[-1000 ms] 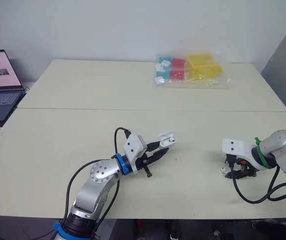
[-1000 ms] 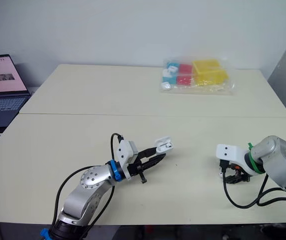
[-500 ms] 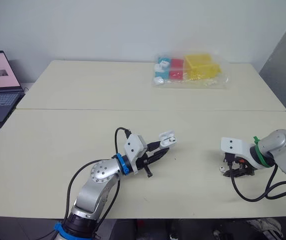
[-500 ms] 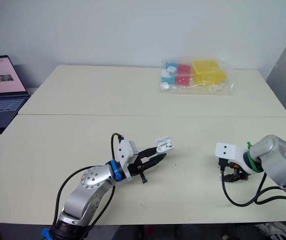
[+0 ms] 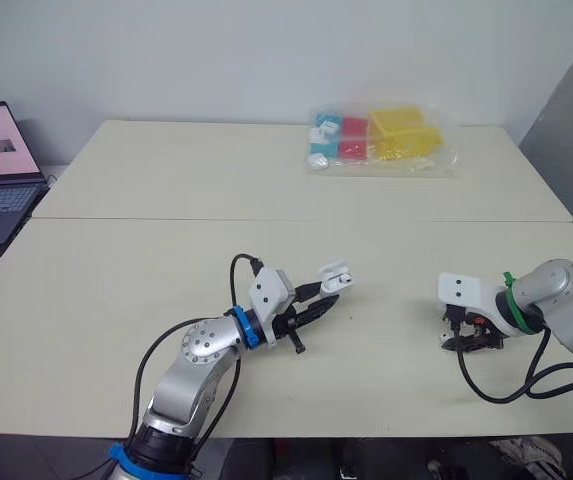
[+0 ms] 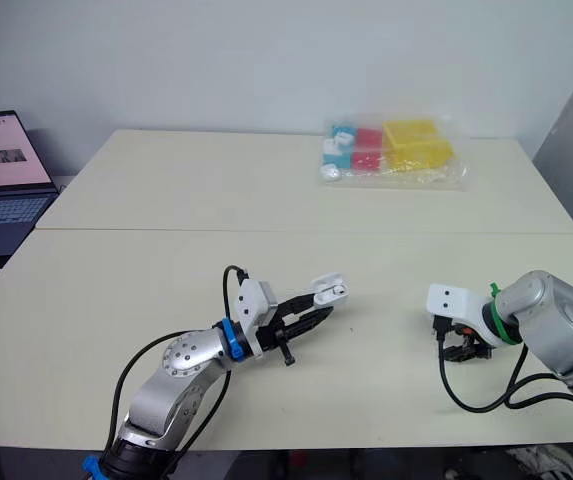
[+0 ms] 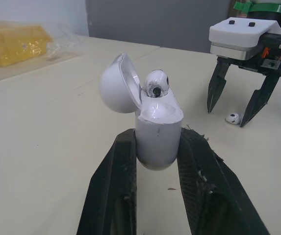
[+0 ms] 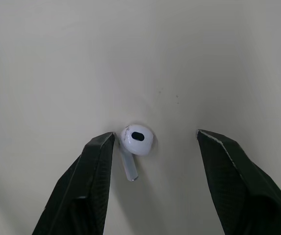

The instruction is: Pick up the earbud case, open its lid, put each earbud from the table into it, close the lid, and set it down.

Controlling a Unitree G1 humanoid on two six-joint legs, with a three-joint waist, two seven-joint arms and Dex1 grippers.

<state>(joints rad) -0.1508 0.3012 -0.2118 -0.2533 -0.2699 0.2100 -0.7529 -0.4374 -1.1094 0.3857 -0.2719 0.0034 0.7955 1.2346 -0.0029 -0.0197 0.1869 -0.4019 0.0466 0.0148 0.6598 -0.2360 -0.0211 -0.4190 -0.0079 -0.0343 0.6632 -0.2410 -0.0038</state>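
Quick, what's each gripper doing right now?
Left gripper: shut on the open earbud case.
Right gripper: open, straddling the earbud, not gripping it.

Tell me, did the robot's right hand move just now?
Yes, a little. The right gripper slid toward the robot's left, nearer the earbud case, measured against the plastic bag.
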